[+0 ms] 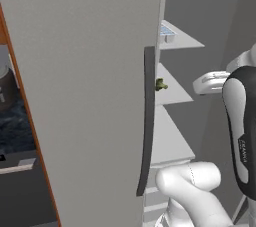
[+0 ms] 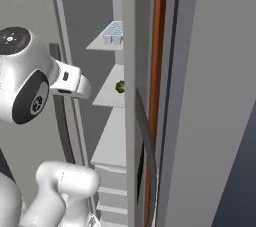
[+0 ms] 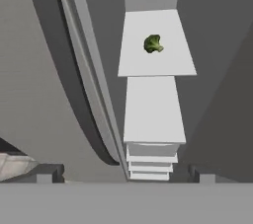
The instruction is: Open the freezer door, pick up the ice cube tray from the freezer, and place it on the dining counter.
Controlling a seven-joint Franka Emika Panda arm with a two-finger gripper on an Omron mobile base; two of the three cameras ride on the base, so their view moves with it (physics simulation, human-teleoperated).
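The freezer (image 1: 85, 71) stands open, its door swung out at the right, beside a shut light-grey door with the dark bowed handle (image 1: 147, 121) on its edge. Inside, the ice cube tray (image 1: 167, 32) lies on an upper white shelf, also seen as a pale gridded tray (image 2: 113, 32) in the right base view. My gripper (image 3: 126, 173) is open with nothing between its fingertips (image 3: 52, 172). It looks into the dark grey inside at the lower white shelves (image 3: 153, 109), below the tray's shelf. The dining counter is out of view.
A small green broccoli (image 3: 153, 44) lies on the middle shelf (image 1: 172, 91). White drawers (image 3: 150, 161) stack under the shelves. A reddish wooden cabinet edge (image 2: 159, 71) stands beside the freezer. A dark marbled worktop (image 1: 15, 126) shows at far left.
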